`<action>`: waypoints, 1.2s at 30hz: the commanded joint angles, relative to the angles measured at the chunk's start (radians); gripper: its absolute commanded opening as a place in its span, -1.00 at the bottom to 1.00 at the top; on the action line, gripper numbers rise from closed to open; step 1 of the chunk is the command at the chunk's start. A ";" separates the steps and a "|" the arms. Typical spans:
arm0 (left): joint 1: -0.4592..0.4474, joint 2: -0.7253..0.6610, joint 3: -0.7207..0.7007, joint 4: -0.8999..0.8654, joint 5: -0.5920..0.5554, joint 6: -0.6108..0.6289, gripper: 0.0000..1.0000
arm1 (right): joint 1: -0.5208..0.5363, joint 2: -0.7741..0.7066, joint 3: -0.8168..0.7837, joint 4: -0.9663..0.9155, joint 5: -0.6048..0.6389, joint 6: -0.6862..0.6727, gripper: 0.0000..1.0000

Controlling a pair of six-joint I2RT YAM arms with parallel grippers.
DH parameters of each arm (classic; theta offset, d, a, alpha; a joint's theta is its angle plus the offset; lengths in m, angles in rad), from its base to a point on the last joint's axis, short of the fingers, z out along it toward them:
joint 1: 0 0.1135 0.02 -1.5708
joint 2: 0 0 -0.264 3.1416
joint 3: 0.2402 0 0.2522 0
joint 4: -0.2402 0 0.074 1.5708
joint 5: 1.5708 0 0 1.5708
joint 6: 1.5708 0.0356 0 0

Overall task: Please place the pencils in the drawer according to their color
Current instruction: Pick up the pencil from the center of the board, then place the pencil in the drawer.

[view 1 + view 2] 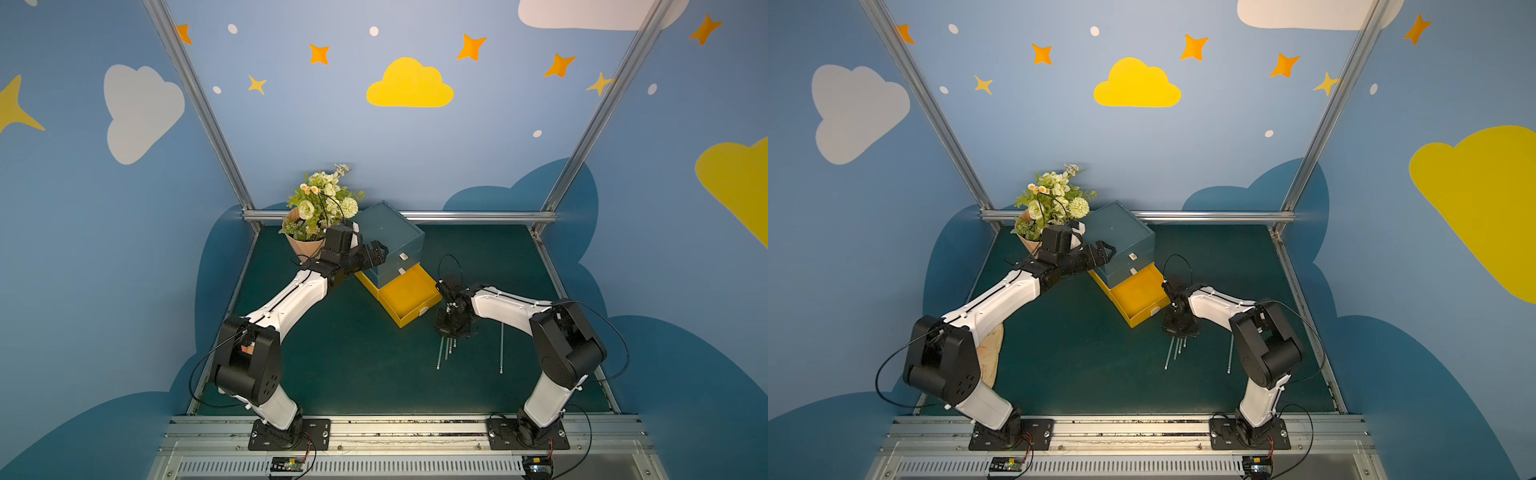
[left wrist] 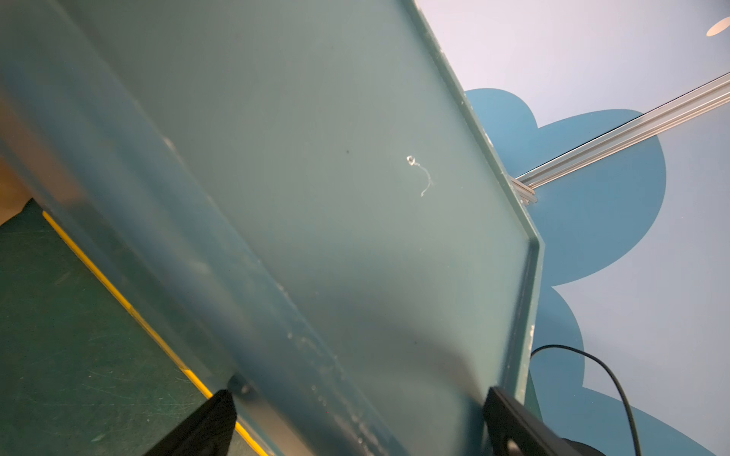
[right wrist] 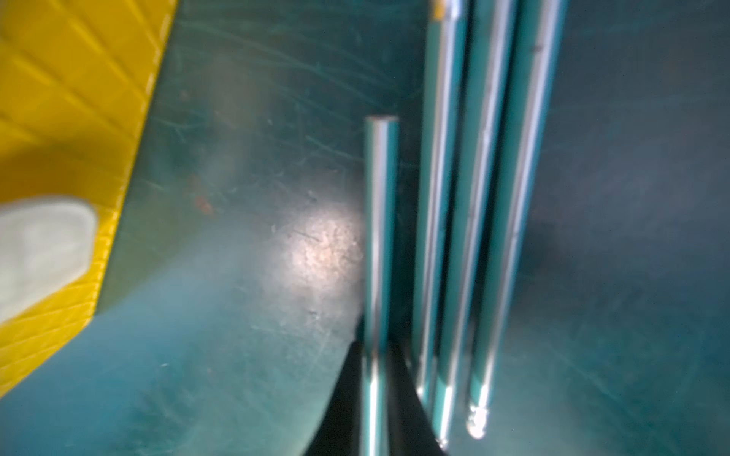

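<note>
Right gripper (image 3: 375, 355) pinches one slim grey-green pencil (image 3: 380, 221) beside three more pencils (image 3: 474, 197), near the open yellow plastic drawer (image 1: 409, 297); left gripper (image 2: 359, 395) spread across the frosted teal cabinet (image 2: 316, 177).

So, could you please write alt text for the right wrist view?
Blurred close-up: black fingers grip one shiny greenish pencil, with three more pencils lying side by side beside it on a green mat. A yellow drawer sits at the frame's edge.

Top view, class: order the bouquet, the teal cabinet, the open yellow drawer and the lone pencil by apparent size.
Largest: bouquet and teal cabinet, too alike to rank.
Then: open yellow drawer.
Smallest: lone pencil.
</note>
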 commanded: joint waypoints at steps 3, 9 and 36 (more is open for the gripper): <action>-0.009 0.041 -0.028 -0.129 -0.015 0.025 1.00 | 0.008 0.045 -0.002 0.006 0.010 0.004 -1.00; -0.009 0.040 -0.027 -0.129 -0.015 0.026 1.00 | 0.005 -0.044 -0.005 -0.001 -0.006 0.021 -1.00; -0.010 0.048 -0.028 -0.119 -0.004 0.014 1.00 | -0.055 0.058 0.430 0.089 -0.026 0.112 -1.00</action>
